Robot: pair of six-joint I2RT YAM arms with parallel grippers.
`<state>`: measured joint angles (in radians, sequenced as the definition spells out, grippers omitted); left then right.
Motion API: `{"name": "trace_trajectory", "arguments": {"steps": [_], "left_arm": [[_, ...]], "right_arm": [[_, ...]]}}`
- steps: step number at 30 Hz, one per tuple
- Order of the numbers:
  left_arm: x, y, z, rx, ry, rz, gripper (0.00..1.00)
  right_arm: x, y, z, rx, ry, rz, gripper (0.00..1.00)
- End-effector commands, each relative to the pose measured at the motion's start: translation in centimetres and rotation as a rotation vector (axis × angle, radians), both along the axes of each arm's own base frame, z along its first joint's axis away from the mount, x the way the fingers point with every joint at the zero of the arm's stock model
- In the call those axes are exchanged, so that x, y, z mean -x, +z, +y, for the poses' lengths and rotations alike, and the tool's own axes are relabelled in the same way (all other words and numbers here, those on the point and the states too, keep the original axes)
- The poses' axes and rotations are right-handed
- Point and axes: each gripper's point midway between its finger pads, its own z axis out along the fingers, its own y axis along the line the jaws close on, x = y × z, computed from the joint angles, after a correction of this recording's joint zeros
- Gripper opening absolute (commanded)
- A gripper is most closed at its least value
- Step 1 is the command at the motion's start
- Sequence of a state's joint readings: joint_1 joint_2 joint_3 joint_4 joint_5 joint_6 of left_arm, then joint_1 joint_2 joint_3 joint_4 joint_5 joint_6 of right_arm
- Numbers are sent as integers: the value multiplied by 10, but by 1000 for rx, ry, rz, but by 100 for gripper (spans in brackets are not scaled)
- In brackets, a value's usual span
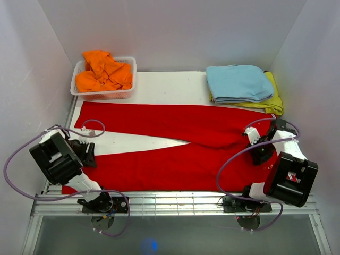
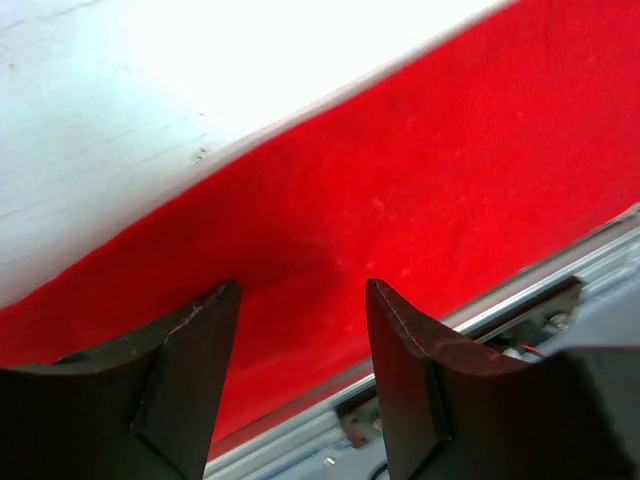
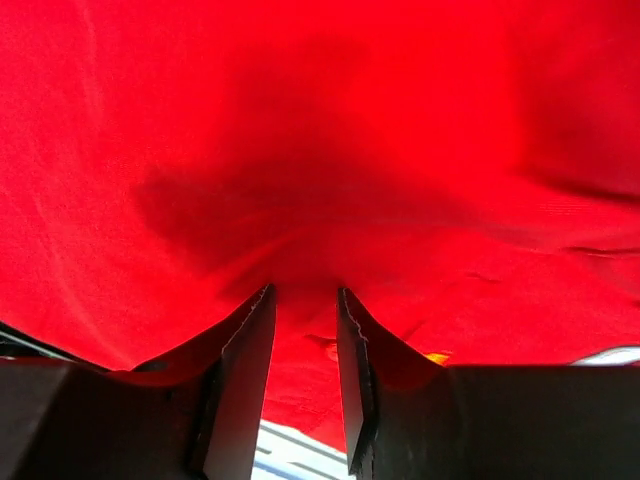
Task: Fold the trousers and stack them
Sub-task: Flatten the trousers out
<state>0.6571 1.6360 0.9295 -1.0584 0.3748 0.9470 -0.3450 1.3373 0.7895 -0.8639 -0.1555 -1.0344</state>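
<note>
Top view: large bright red soft-fabric trousers (image 1: 175,127) lie flat across the white table (image 1: 159,85), legs leftward. Left gripper (image 1: 89,151) is at the near leg's end, right gripper (image 1: 254,142) at the waist.
Left wrist: jaws wide, empty, above red cloth.
Right wrist: jaws narrow, cloth puckered at the tips; cannot tell if pinched.

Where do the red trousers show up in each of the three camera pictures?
Top external: the trousers are spread across the middle, legs pointing left.
Left wrist: trousers form a diagonal band, lower left to upper right.
Right wrist: trousers fill nearly the whole picture.
Shared landmark: the metal rail along their near edge; the right wrist view shows only a pale sliver at the bottom, perhaps the rail.
</note>
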Motion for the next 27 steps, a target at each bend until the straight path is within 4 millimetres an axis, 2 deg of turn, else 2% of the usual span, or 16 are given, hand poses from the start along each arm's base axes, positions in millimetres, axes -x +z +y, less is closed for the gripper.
{"name": "trace_trajectory", "arguments": {"steps": [1,2,3,7,8,10,11,13,15,17,19,20,22,23,25,27], "left_arm": [[-44,-30,39,-88,61,-46,65],[-50,-41,39,-63,95,-15,65],[-74,-37,47,-69,123,-56,64],[-124,-47,59,-73,170,-90,64],[-149,-38,72,-99,195,-138,65],[-169,-45,79,-118,205,-145,65],[-191,-36,90,-147,209,-190,66],[-206,-41,95,-164,229,-186,66],[-226,-30,104,-184,248,-229,68],[-230,-23,102,-167,242,-238,69],[-221,-17,94,-143,195,-235,70],[-220,1,86,-122,162,-277,70],[-190,3,66,-91,54,-271,72],[-186,29,58,-85,11,-337,73],[-160,37,42,-56,-47,-334,75],[-151,66,42,-69,-125,-424,76]], "right_arm": [[1,-13,-9,45,42,1,37],[5,-19,-8,39,36,15,37],[6,-26,-6,29,23,30,37],[15,-32,7,-41,15,68,38],[17,-32,10,-52,17,74,38],[25,-29,21,-99,37,104,38],[27,-28,24,-112,49,110,38],[39,-23,36,-163,97,148,38],[47,-19,46,-195,170,158,39],[52,-11,50,-207,204,155,42],[33,6,46,-188,203,74,44],[24,14,45,-183,205,34,44],[2,44,37,-154,227,-95,45],[-4,54,33,-133,242,-135,46],[-6,71,26,-73,324,-191,46],[2,79,16,-15,375,-190,46]]}}
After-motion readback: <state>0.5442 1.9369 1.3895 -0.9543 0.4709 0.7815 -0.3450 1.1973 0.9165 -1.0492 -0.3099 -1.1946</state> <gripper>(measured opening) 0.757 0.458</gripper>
